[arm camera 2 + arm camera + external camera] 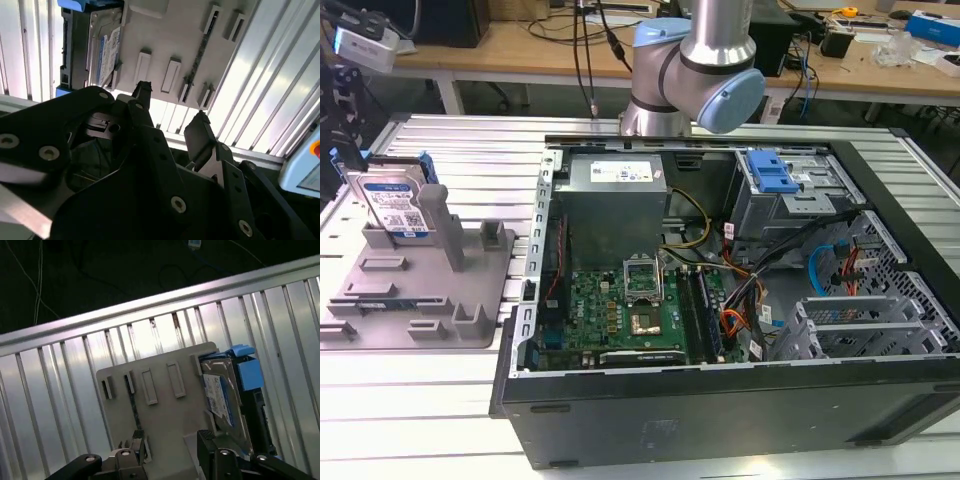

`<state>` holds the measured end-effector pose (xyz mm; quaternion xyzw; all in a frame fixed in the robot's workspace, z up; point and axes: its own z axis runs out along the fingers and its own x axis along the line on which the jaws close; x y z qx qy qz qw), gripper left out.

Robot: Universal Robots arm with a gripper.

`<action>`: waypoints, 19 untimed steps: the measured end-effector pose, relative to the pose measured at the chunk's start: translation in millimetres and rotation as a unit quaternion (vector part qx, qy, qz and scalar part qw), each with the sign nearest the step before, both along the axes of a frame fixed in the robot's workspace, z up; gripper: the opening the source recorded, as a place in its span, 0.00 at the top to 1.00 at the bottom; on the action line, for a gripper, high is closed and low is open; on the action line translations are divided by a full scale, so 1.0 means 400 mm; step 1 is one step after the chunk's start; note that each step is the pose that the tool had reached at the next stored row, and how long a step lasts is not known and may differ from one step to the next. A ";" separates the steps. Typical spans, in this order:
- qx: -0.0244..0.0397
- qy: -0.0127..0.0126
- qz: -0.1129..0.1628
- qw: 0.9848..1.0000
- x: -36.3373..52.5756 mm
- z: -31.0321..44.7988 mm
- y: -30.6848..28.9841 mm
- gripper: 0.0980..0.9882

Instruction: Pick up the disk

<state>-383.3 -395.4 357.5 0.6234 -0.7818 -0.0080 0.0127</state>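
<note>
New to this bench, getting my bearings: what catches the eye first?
The open computer case sits mid-frame in the exterior view, green board bared. On that view's left the disk stands on edge in the grey fixture. The gripper, jaws open, faces it in both wrist views.

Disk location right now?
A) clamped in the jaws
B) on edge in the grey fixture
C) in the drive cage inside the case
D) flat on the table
B: the disk stands on edge in the grey fixture, outside the computer case; the gripper has its jaws open and empty.
</note>
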 end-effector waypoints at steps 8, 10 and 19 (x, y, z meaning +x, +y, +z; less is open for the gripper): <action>-0.003 -0.004 0.079 0.997 0.000 -0.007 0.000 0.50; -0.003 -0.004 0.079 0.997 0.000 -0.007 0.000 0.50; -0.004 -0.004 0.079 0.997 -0.003 -0.007 0.037 0.50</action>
